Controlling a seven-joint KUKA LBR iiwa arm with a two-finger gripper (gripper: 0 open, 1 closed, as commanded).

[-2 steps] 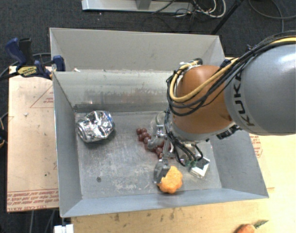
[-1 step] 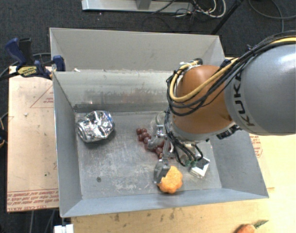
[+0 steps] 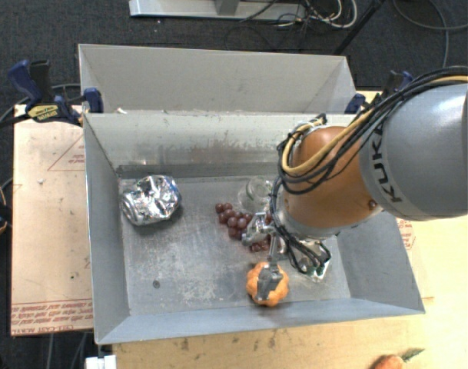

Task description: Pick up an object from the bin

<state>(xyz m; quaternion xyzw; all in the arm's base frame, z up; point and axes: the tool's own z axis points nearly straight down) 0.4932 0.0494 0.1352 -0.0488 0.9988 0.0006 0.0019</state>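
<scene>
Slippage worries us: the gripper (image 3: 270, 277) sits over the round orange fruit (image 3: 257, 287) by the bin's (image 3: 104, 206) near wall, whether open or closed we cannot tell, and an off-centre bite could roll it toward the grapes (image 3: 235, 218).

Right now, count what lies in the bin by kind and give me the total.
crumpled silver foil ball: 1
bunch of dark red grapes: 1
clear glass-like thing, partly behind the arm: 1
orange round thing near the front wall: 1
Total: 4
</scene>
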